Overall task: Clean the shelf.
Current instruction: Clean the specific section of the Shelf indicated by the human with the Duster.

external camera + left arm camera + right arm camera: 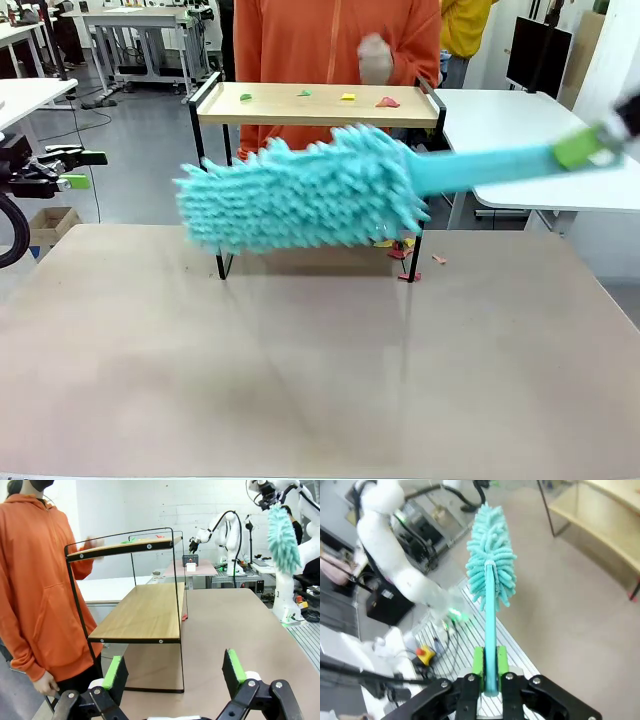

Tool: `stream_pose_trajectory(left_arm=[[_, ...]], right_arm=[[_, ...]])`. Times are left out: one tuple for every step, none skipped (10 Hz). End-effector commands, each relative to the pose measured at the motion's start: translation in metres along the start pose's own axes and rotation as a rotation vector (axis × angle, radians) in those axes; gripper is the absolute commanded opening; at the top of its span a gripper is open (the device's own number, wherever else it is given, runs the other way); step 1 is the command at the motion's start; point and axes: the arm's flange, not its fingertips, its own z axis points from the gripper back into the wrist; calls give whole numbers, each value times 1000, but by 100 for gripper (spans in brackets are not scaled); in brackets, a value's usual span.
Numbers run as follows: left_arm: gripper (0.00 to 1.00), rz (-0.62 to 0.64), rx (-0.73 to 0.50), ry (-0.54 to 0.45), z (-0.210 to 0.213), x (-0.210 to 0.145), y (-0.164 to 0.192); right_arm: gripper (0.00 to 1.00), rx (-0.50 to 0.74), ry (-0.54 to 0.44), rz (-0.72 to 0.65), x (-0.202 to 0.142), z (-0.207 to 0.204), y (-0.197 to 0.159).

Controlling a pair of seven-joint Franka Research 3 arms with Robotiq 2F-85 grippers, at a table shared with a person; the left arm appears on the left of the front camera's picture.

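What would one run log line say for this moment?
right gripper: shut on duster | left gripper: open, empty | scraps: on shelf top

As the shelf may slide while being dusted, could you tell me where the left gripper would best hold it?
Probably a thin black upright at the end of the shelf that faces the open left gripper, approached straight from that end. The rod should fit between the pads, whereas the wooden boards are too broad.
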Motion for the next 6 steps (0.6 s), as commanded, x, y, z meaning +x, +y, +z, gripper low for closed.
stream_pose_trajectory(left_arm=[[100, -16, -3, -7, 0, 2, -2], [100, -16, -3, -7, 0, 2, -2], [100, -16, -3, -7, 0, 2, -2], [100, -16, -3, -7, 0, 2, -2], [100, -16, -3, -7, 0, 2, -2], [100, -16, -3, -7, 0, 2, -2]], right_arm=[[14, 6, -134, -77, 39, -29, 19], [14, -27, -193, -106, 53, -47, 24], [14, 3, -209, -133, 65, -66, 29], [14, 13, -242, -170, 73, -81, 31], [14, 0, -271, -193, 79, -97, 32], [14, -6, -288, -242, 83, -107, 28]])
